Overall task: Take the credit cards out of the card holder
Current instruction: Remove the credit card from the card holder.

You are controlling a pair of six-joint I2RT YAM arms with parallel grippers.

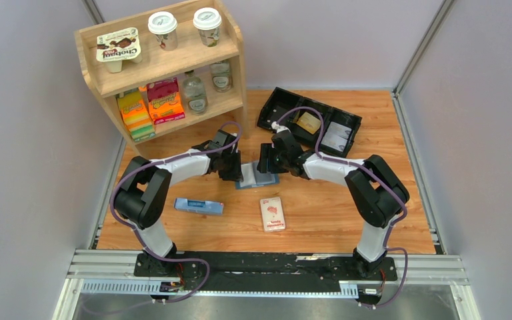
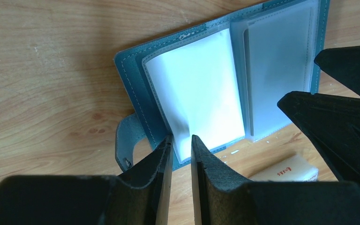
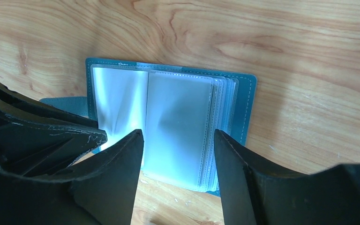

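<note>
**While lying open, worked from both sides**

Seen from above as a light blue card holder [image 1: 257, 179], spread flat at the middle of the bench [image 1: 320, 220] where the two arms meet. Shows clear sleeves on both leaves.

Met at the near edge of one leaf by the left tool [image 2: 182, 142], fingers almost together with only a thin slit between them. Cannot tell whether a sleeve is pinched there. Strap tab [image 2: 122, 145] sticking out just beside those fingers.

Straddled over the other leaf's stack of sleeves by the right tool [image 3: 178, 140], fingers well apart and gripping nothing.

Well apart from the holder, in a black tray [image 1: 277, 107] at the back right: tan-gold credit card [image 1: 309, 123] in the middle compartment, grey credit card [image 1: 337, 137] in the right one.

Nearer the arm bases, lying flat: pale blue box [image 1: 199, 206] and white pack with a red picture [image 1: 273, 213].
</note>
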